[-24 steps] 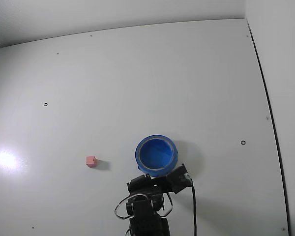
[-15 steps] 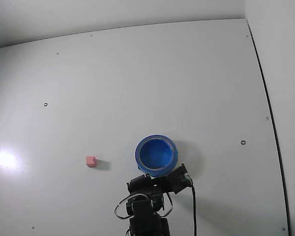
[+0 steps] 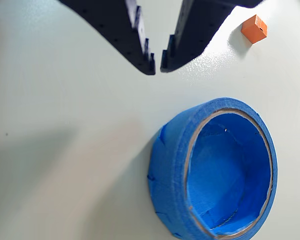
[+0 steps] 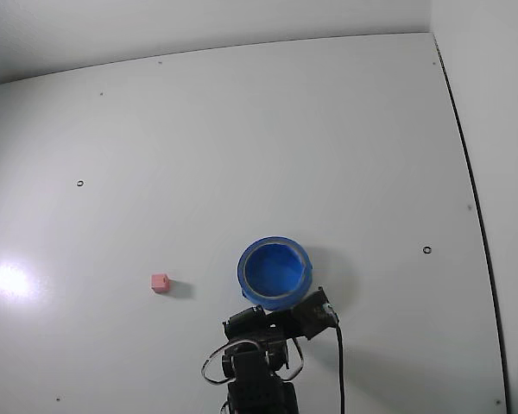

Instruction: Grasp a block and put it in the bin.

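Note:
In the wrist view my black gripper (image 3: 157,68) enters from the top, its fingertips almost touching and nothing between them. The block (image 3: 254,28), a tiny cube that looks orange here, lies on the white table to the upper right of the gripper, apart from it. The bin (image 3: 169,165), a round bright blue bowl with a thick rim, sits below and right of the fingertips and is empty. In the fixed view the pink block (image 4: 160,282) lies left of the bin (image 4: 243,274), and my arm (image 4: 259,362) is folded just in front of the bin.
The white table (image 4: 242,129) stretches far behind the bin, with a few small dark screw holes. A black cable (image 4: 339,371) hangs from the arm at the bottom edge. A bright light glare (image 4: 9,279) sits at the left.

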